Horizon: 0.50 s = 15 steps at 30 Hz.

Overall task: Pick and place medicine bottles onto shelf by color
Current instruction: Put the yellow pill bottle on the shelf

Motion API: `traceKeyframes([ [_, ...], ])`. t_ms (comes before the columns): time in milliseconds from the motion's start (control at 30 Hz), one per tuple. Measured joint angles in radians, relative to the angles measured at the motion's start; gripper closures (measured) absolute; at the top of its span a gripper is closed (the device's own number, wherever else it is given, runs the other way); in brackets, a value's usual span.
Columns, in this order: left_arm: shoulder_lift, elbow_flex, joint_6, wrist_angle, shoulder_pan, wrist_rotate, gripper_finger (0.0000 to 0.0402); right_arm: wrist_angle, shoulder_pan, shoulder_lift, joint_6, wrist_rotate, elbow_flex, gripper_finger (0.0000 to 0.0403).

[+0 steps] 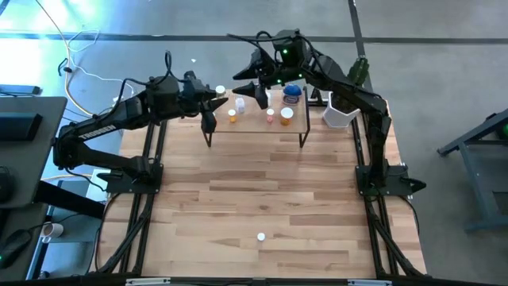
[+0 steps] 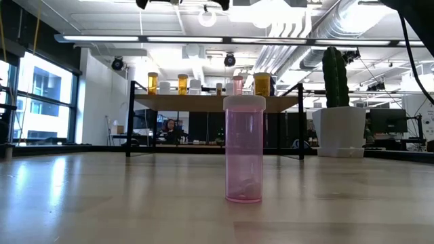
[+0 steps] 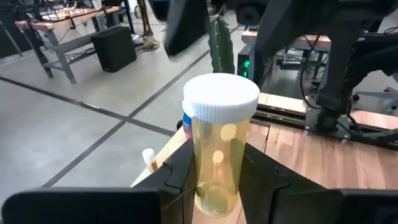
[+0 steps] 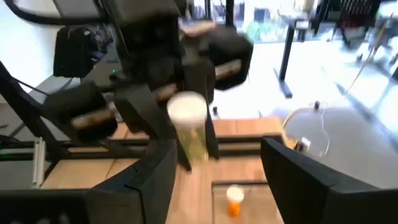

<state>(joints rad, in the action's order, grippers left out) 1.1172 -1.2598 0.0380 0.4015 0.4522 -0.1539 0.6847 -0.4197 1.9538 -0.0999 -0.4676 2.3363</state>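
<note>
I take the shelf (image 1: 255, 121) as my landmark: it stands at the far end of the table (image 1: 262, 199), with the white plant pot (image 1: 339, 116) just beside its right end. My left gripper (image 3: 217, 180) is up at the shelf's left end, and through its wrist camera I see its fingers (image 3: 180, 177) pressed against both sides of a yellow bottle (image 3: 219, 146) with a white ribbed cap, so it has that bottle firmly in hold. My right gripper (image 4: 214, 168) hangs over the shelf's back edge near the middle; its two dark fingers stand wide apart with nothing between them, and beyond them I see the other arm's gripper and the yellow bottle, plus a small orange bottle (image 4: 234, 200) on the shelf below. On the shelf top from above I can make out an orange bottle (image 1: 232, 116), a pinkish one (image 1: 270, 116), a white-capped one (image 1: 286, 116) and a wide blue jar (image 1: 292, 93). Well in front of the shelf, near the table's front edge, a pink bottle (image 2: 243, 149) with a white cap stands upright by itself.
</note>
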Motion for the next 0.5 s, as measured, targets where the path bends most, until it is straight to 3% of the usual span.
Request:
traceKeyframes([
  [200,0.034,0.0,-0.008,-0.009,-0.001,0.012,0.032,-0.073,0.015,-0.001,-0.014,-0.011,0.0,0.0165],
  [500,0.099,0.001,-0.008,-0.079,-0.02,0.012,0.032,-0.019,0.034,-0.001,-0.036,-0.014,0.0,0.0164],
])
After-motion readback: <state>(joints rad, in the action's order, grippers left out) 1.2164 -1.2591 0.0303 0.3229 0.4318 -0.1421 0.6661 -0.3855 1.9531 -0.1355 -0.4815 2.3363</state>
